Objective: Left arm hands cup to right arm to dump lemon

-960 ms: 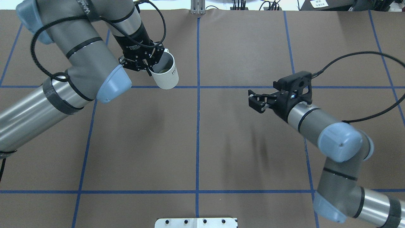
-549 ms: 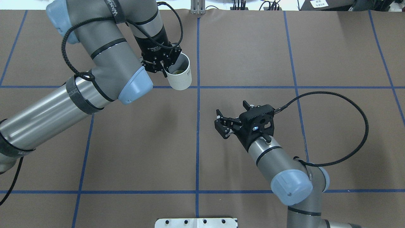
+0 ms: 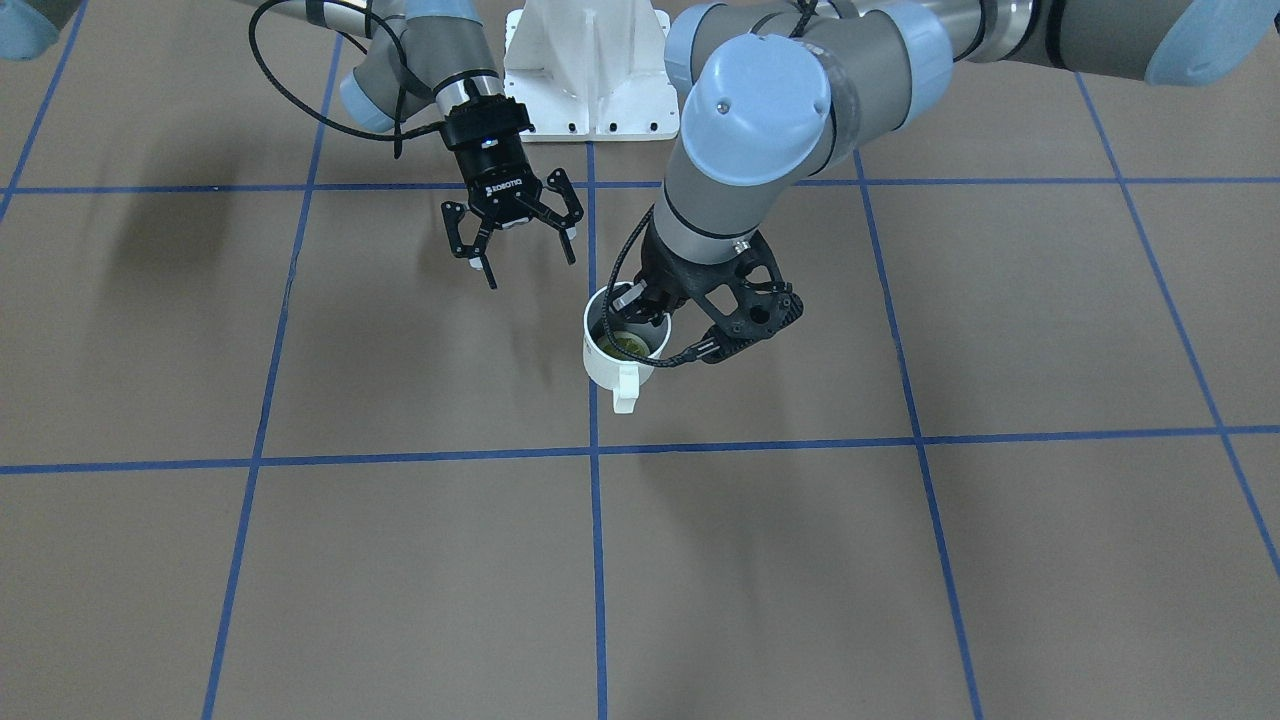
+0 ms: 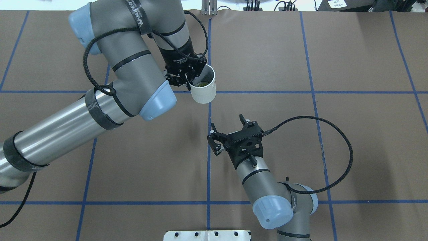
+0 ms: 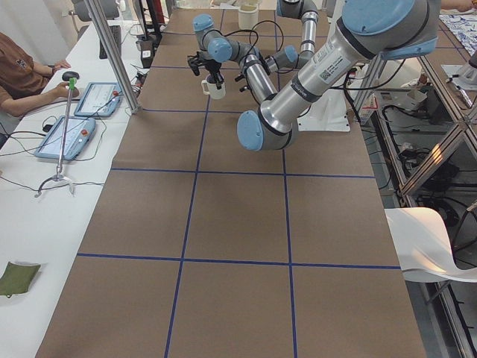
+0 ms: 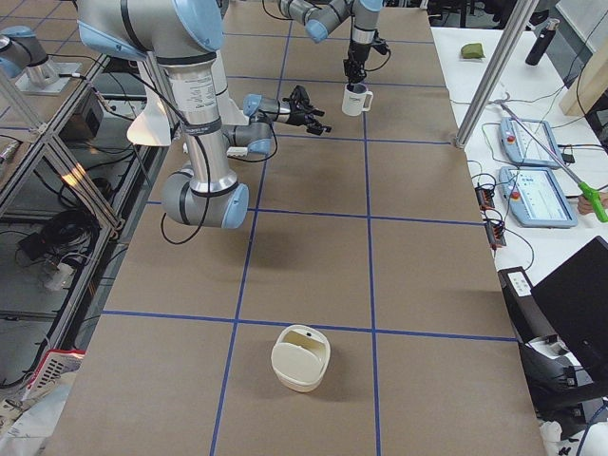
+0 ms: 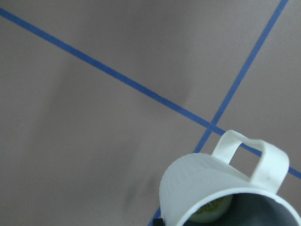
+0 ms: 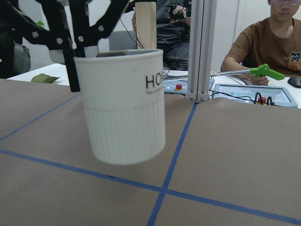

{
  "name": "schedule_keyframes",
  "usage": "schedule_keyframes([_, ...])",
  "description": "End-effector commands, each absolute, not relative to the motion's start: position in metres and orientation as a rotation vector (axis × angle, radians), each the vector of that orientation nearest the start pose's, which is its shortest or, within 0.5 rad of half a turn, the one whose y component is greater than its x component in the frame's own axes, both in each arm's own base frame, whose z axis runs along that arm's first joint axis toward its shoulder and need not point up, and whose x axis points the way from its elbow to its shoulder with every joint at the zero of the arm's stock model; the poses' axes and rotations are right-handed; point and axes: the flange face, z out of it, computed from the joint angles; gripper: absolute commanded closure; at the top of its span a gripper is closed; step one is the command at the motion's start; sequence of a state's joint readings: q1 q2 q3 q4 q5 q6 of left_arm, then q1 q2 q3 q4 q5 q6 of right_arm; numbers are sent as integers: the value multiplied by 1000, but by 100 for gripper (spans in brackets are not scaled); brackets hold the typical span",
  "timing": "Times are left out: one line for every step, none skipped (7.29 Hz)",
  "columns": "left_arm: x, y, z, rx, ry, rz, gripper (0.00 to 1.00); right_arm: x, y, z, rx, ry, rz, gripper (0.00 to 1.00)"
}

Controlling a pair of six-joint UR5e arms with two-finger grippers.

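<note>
Exterior right: a cream tub (image 6: pixel 299 378) sits well apart from the cup (image 6: pixel 356 100).

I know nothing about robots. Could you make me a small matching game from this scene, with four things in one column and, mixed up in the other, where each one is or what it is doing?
Things
1. cup
2. lemon
3. left gripper
4. right gripper

States
A. open, holding nothing
B. lying inside the cup
C. white, lifted off the table by its rim
D. shut on the cup's rim

Pairs: 1-C, 2-B, 3-D, 4-A
</note>
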State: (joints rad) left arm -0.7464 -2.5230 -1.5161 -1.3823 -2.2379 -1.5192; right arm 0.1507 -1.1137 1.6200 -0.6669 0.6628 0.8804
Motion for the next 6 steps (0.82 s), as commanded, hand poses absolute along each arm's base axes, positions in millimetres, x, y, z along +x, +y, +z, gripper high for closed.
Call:
schedule_keyframes([497, -522, 92, -338, 882, -373, 100, -572, -302, 263, 1213, -846, 227, 2])
schedule_keyframes([510, -511, 93, -339, 873, -356, 100, -574, -303, 255, 1218, -851, 226, 2])
schedule_keyframes([515, -507, 93, -322, 868, -354, 100, -575, -303, 255, 1218, -850, 225, 2])
schedule_keyframes([516, -506, 93, -322, 868, -353, 100, -577, -303, 256, 1219, -846, 222, 2])
schedule_keyframes([518, -504, 93, -323, 867, -349, 100, -577, -303, 256, 1218, -847, 221, 2])
schedule_keyframes([521, -500, 91, -324, 868, -339, 100, -577, -303, 256, 1218, -845, 219, 2])
